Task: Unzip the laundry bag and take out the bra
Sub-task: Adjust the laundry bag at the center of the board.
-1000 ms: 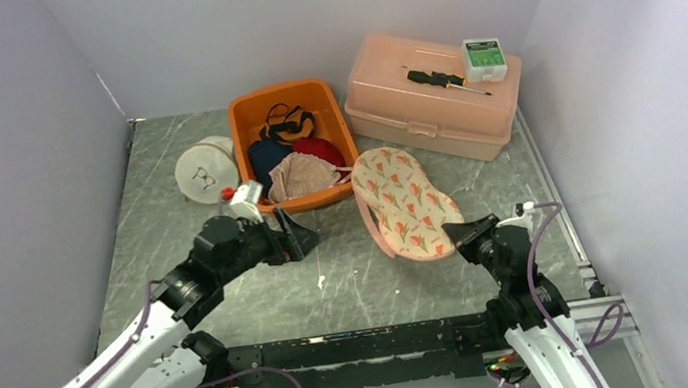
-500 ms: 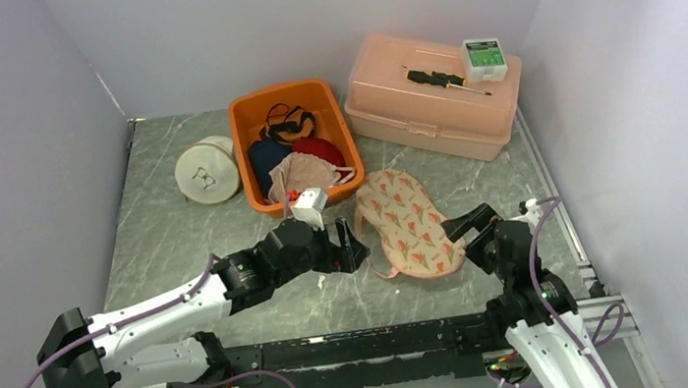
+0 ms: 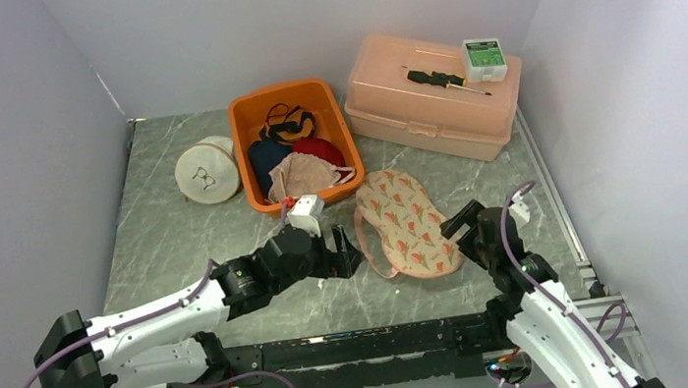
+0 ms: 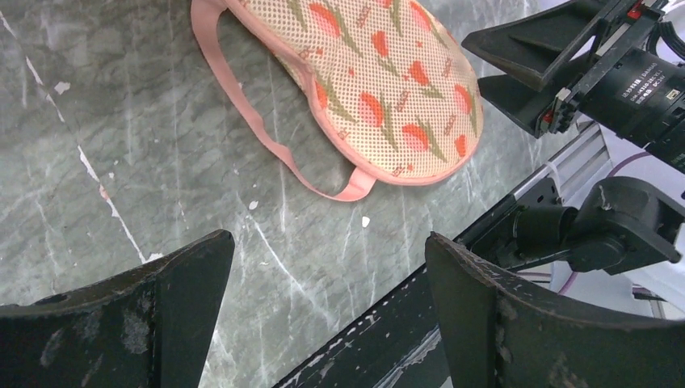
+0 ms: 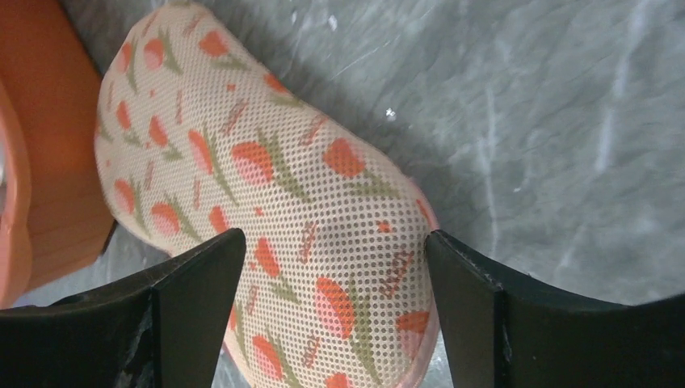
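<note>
Grey marbled tabletop (image 3: 157, 237), pale walls on 3 sides. Laundry bag (image 3: 406, 226) lies flat centre-right, btwn the two grippers, just fwd of the orange bin (image 3: 246, 117). It's cream mesh w/ orange-red tulip print, green stems, pink trim, and a pink strap loop (image 4: 266, 137) trailing off one side. Looks padded. Can't make out a zip pull in any view.

I read the left gripper (image 3: 345, 253) as fingers spread wide, nothing btwn them, sitting just beside the bag's left edge. Right gripper (image 3: 468, 228) has its fingers spread too, at the bag's near-right end, not clamped on it.

Containers: bin holds a navy item (image 3: 268, 154), red item (image 3: 318, 148), black straps (image 3: 286, 120) at back, and a beige item (image 3: 303, 174) draped at the near rim. Round white pouch (image 3: 207, 171) is left of the bin. Peach lidded box (image 3: 429, 109) back right, lid down, has a screwdriver (image 3: 445, 78) and a small green-white box (image 3: 484, 56) on top.

Left wrist cam shows the strap lying slack on the table, plus the right gripper's fingers at the bag's end. Right wrist cam gives the mesh holes close up, w/ the bag filling the gap under its spread fingers.
</note>
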You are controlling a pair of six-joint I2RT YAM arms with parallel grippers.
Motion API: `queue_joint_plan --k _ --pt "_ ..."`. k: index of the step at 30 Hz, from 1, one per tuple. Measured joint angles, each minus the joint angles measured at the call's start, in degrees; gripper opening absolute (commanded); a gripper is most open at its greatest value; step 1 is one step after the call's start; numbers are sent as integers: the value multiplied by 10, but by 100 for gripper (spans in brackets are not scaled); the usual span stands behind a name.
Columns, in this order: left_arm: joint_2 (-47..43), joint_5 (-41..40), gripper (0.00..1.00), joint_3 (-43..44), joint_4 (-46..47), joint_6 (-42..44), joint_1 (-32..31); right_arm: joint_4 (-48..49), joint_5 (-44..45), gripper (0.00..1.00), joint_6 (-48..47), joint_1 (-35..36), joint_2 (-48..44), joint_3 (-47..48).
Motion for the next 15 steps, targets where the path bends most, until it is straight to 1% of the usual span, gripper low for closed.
queue_joint_plan --k 4,8,12,15 --pt "-15 0 94 -21 0 -3 -1 42 -61 81 15 0 -26 -48" --pt "-31 -3 94 -31 -1 -6 -2 61 -110 78 44 17 -33 -71" --pt "-51 -13 94 -37 -7 -11 -3 70 -126 78 82 66 -52 -80" --pt "-63 -19 94 -38 -19 -16 -4 106 -125 79 109 132 -22 -80"
